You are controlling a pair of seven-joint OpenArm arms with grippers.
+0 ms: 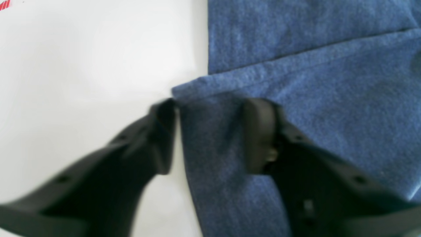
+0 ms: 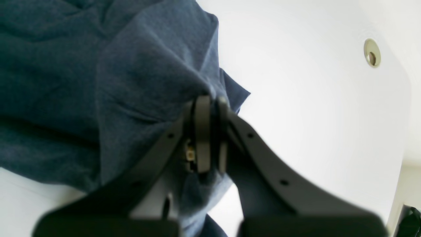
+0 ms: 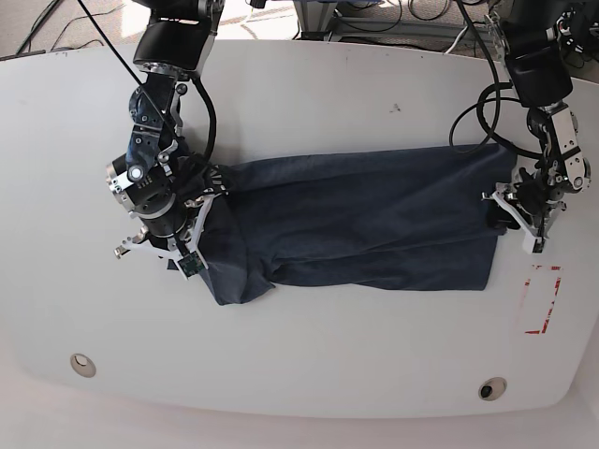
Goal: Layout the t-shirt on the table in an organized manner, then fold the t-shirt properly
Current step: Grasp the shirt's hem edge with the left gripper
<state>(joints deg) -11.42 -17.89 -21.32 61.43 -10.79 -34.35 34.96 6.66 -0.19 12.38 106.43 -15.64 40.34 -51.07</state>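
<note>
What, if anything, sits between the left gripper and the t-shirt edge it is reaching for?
Nothing visible. The left gripper has its jaws straddling the t-shirt edge directly, on bare table.

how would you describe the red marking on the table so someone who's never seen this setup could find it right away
Start from the white table and the dark blue t-shirt spread across its middle. In the base view, go to the shirt's right end, where the left gripper sits at the cloth's edge; the red rectangle outline lies just below it. It is the only coloured mark on the tabletop, flat and unfilled, unlike the round grommet hole nearer the front edge.
</note>
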